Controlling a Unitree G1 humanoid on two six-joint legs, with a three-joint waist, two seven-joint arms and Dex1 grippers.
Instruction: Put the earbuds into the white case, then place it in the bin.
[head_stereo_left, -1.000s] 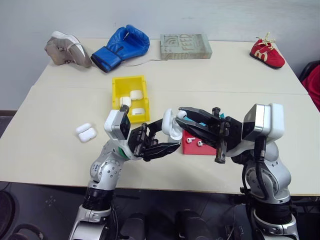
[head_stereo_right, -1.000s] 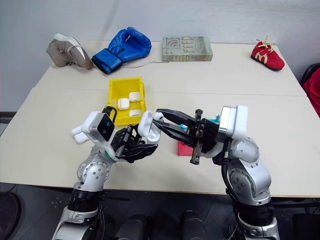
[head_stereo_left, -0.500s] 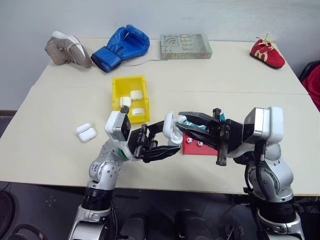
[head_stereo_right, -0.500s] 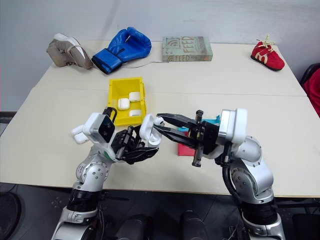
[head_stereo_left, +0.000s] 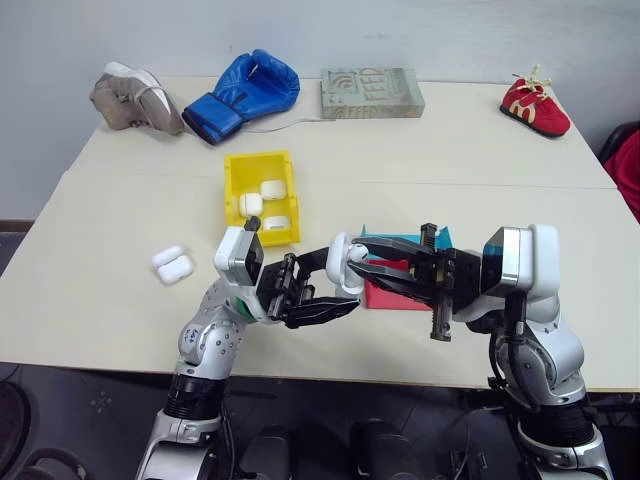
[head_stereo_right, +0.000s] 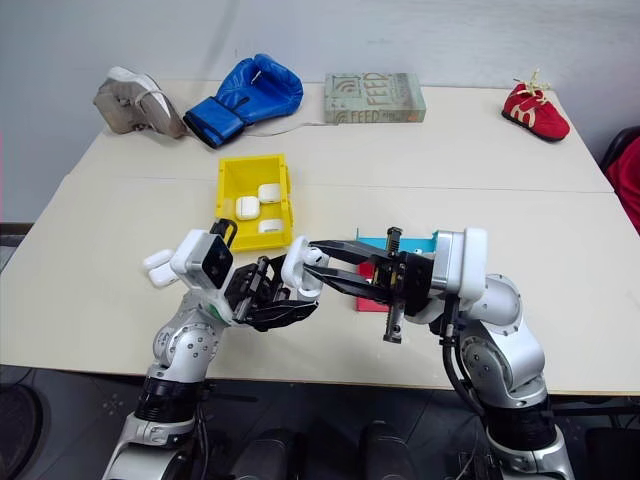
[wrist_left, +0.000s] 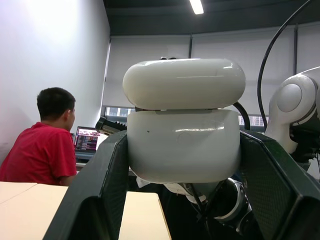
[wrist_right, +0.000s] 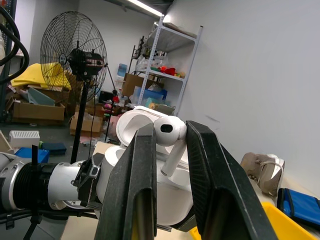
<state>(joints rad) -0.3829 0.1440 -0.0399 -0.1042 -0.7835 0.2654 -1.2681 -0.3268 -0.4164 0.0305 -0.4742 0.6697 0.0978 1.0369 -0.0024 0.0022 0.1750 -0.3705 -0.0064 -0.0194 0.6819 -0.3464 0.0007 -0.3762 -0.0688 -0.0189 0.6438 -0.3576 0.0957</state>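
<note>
1. Far left on the table (head_stereo_left: 120, 200): one spare white case lies open, untouched. Not part of the current cycle as far as I can judge.
2. The bin (head_stereo_left: 232, 180), yellow, sits behind my left arm and already holds three white cases. So earlier cycles look finished; this one is mid-way.
3. My left gripper (head_stereo_left: 335, 285) is clamped on the white case (wrist_left: 184, 145), held up off the table between both arms. In the left wrist view the fingers press both sides of the body, and the lid sits just cracked above it. In the right wrist view the lid stands open.
4. My right gripper (wrist_right: 167, 145) is pinched on one earbud (wrist_right: 169, 131), head between the fingers, stem pointing down toward the open case. It is right at the case mouth, not yet seated as far as I can see.
5. Behind the right gripper: the red tray (head_stereo_left: 395, 295) and a teal tray (head_stereo_left: 440, 237). Whether more earbuds wait there is hidden by my arm.
6. Left to do, my read: seat this bud, add any second one, shut the lid, drop the case in the bin.
</note>
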